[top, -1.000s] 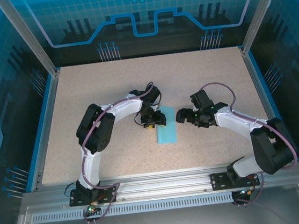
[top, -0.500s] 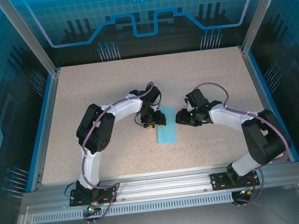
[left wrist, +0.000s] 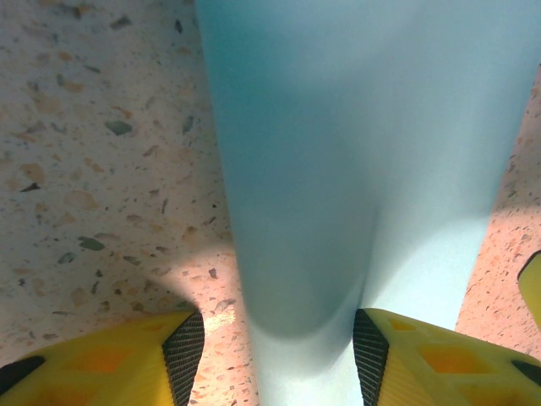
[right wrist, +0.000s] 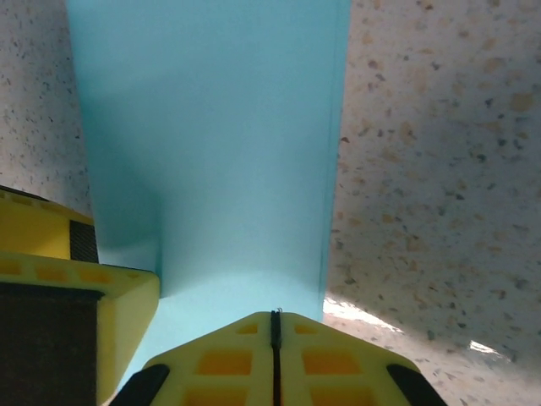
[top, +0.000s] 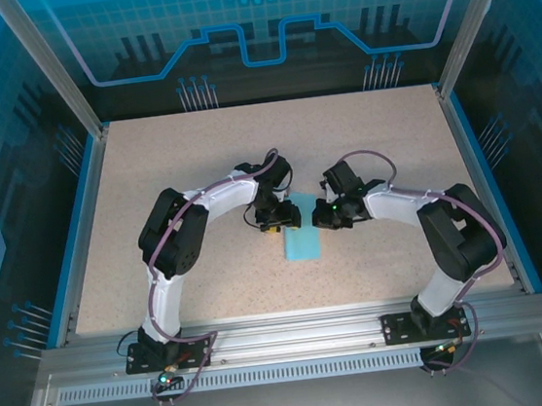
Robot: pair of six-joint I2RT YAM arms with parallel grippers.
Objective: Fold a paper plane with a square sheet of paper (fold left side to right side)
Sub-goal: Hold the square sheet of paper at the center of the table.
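The left wrist view shows the left claw [left wrist: 277,353] open astride the square sheet of paper [left wrist: 338,127], the right wrist view the right claw [right wrist: 274,330] closed over it.

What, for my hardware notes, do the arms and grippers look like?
The left arm and right arm have white links, bulky black joint housings and a greyish-purple cable looped along each. The left gripper and right gripper have yellow fingers with black textured pads.
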